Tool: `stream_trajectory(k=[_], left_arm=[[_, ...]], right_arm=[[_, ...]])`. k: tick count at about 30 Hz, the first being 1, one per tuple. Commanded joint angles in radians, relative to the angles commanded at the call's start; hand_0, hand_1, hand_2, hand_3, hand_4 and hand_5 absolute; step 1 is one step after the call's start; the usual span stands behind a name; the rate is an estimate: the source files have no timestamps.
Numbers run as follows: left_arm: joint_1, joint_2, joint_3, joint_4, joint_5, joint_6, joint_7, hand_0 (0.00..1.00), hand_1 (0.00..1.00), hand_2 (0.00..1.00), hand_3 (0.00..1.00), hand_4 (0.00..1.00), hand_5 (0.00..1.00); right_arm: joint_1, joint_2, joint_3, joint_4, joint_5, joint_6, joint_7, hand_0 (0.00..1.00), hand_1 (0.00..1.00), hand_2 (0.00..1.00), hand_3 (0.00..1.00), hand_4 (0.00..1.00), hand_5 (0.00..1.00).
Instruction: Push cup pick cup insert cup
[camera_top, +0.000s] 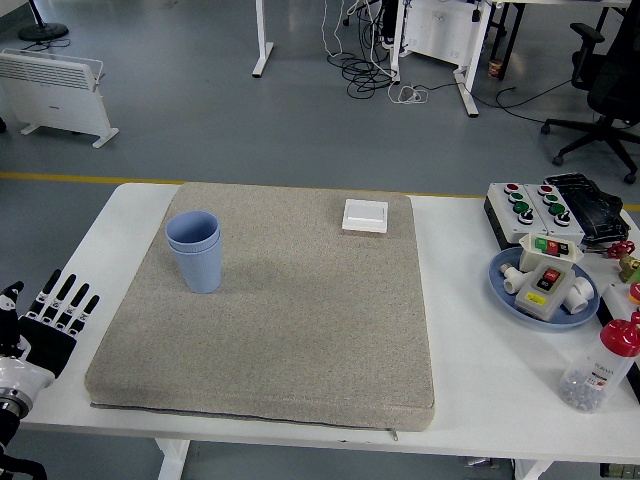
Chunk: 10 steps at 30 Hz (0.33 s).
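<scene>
Two blue cups (196, 250), one nested inside the other so that two rims show, stand upright on the left part of a grey-beige mat (290, 320) that covers most of the white table (500, 350); their long axis is vertical, mouths up, the stack narrowing slightly toward its base. The left hand (48, 318) is at the table's near left corner, well apart from the cups and off the mat, palm up, its black fingers (66, 297) straight, spread and pointing up toward the far side, holding nothing. A white square switch plate (365, 215) lies flat near the mat's far edge, to the right of the cups. On the bare table at the right sit a grey box with red and green push buttons (528, 208), a blue plate (503, 285) bearing a grey switch box and white fittings, and, nearer the front edge, a clear bottle with a red cap (601, 366) holding small dark pieces.
</scene>
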Motion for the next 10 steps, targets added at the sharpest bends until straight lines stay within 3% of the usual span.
stream_trajectory(k=[2, 10], left_arm=[[0.0, 0.0, -0.001, -0.001, -0.001, 0.002, -0.004, 0.84, 0.851, 0.922, 0.837, 0.572, 0.998], [-0.001, 0.0, 0.001, -0.003, 0.0, 0.009, -0.016, 0.84, 0.851, 0.922, 0.837, 0.572, 0.998]], right_arm=[[0.0, 0.0, 0.0, 0.0, 0.0, 0.0, 0.0, 0.725, 0.647, 0.649, 0.579, 0.127, 0.474], [0.001, 0.0, 0.0, 0.0, 0.0, 0.0, 0.0, 0.725, 0.647, 0.649, 0.579, 0.127, 0.474]])
